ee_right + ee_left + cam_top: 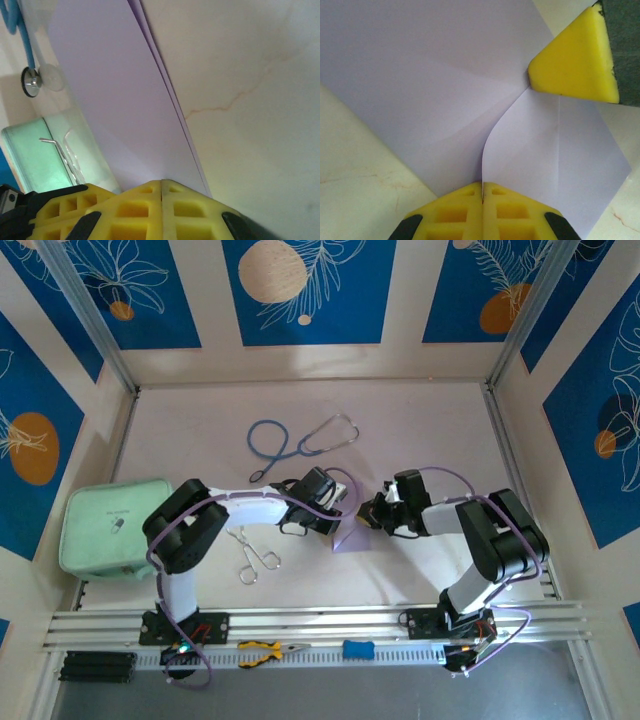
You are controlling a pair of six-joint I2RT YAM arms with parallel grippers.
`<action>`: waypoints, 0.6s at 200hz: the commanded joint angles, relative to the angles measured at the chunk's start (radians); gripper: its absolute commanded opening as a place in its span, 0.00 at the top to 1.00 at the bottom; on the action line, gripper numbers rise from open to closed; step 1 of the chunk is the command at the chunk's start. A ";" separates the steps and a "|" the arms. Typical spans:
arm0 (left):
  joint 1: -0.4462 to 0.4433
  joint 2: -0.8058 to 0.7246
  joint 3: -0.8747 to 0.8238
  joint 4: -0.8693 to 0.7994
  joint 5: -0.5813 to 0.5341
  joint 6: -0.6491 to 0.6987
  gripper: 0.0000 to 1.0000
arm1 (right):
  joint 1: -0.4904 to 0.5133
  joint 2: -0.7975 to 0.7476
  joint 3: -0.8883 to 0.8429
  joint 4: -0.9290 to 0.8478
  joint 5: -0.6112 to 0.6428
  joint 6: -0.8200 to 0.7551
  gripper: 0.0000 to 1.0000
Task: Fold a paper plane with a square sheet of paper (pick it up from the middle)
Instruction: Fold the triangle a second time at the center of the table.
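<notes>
The pale lilac sheet of paper lies folded and creased on the table between my two grippers. In the left wrist view a loose flap of the paper curves up into my left gripper, which is shut on the flap's edge. The yellow tip of my right gripper presses the paper where the creases meet. In the right wrist view the layered paper runs up from my right gripper, which is shut and presses on it. From above, the left gripper and right gripper almost touch.
A blue stethoscope lies at the back. A mint-green pouch sits at the far left, with metal forceps beside the left arm. Yellow-handled pliers and a blue object rest on the front rail.
</notes>
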 commanded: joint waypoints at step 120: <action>0.009 0.026 -0.002 -0.077 -0.027 0.029 0.99 | 0.044 -0.133 0.017 -0.147 -0.014 -0.058 0.97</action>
